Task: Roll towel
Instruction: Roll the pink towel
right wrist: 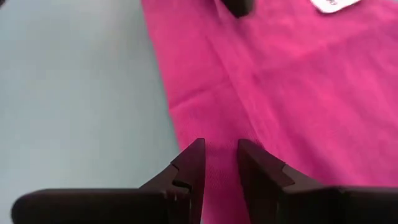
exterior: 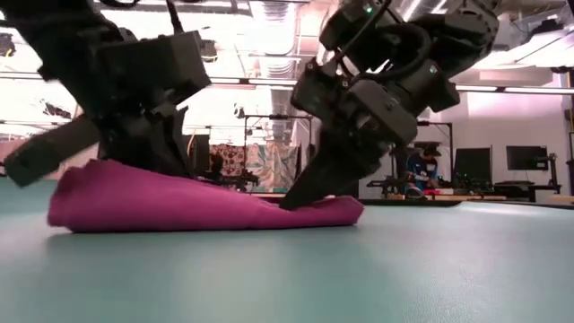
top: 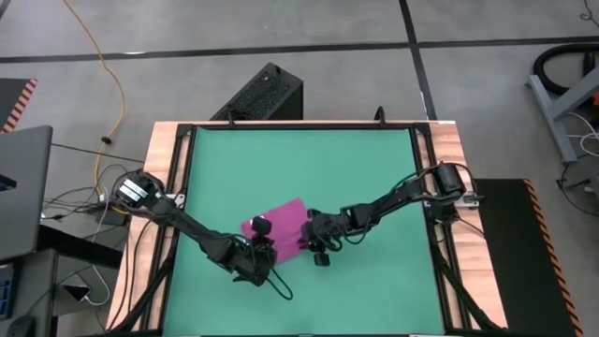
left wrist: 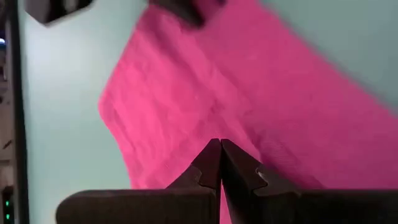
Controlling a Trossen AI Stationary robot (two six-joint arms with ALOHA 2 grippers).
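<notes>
Rolling the towel (top: 281, 223) well depends on both grippers working its near edge together, since it lies near the middle of the green table (top: 374, 168), a little toward the near side, flat at its far part and already bunched into a low fold along the edge nearest the arms. The left gripper (left wrist: 219, 163) sits at the towel's near-left corner with its jaws pressed fully together; its tips rest over the cloth, and I cannot tell whether any fabric is caught between them. The right gripper (right wrist: 219, 158) is at the towel's near-right edge, jaws partly apart with cloth showing in the gap, tips down on the fabric; whether it has pinched a fold is not clear. My judgement is that the two ends should turn over at the same pace, so the roll stays even and does not skew into a cone, and that the tips should stay low enough to carry cloth without dragging the whole towel across the slick table. A white tag (right wrist: 336, 5) lies on the towel farther from the right gripper. Beyond the towel the table shows nothing in the way. Past the table's far edge a black box (top: 267, 92) sits on the floor, with a yellow cable (top: 110, 89) well to its left.
</notes>
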